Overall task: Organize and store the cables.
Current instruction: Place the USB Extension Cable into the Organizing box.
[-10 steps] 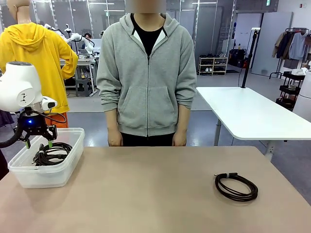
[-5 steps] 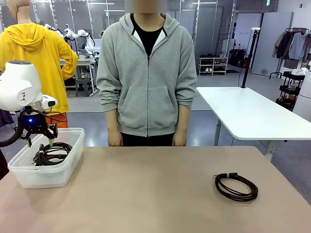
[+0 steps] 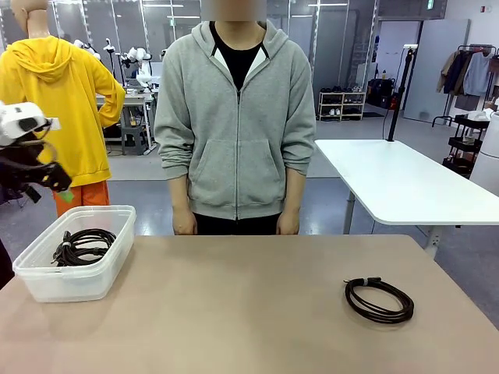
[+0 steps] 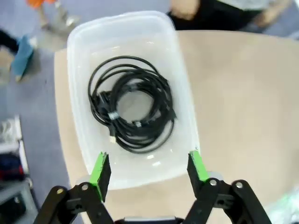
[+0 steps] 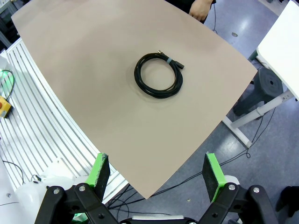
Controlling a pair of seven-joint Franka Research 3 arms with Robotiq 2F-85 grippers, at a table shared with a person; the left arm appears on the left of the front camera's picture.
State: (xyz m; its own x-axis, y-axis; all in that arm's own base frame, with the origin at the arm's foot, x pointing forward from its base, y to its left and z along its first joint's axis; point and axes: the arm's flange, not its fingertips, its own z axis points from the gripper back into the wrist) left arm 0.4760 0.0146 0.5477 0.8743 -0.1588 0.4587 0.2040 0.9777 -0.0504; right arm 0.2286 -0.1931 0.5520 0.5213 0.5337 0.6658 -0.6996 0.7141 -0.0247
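While one coil of black cable [image 3: 379, 300] lies flat on the bare right side of the tan counter [image 3: 249, 304], well apart from everything else, the other cables [image 4: 132, 108] sit bundled as overlapping loops on the floor of a clear plastic bin [image 4: 84, 140] at the counter's left end. Above that bin hangs the left gripper [image 4: 148, 169], its green-padded fingers [image 4: 100, 169] spread wide with nothing between them, and high over the lone coil [image 5: 159, 75] the right gripper [image 5: 157, 174] hovers with its fingers [image 5: 212, 176] also spread wide and empty. Beyond the far edge of the counter a person in a grey zip hoodie [image 3: 235, 117] stands with arms hanging down.
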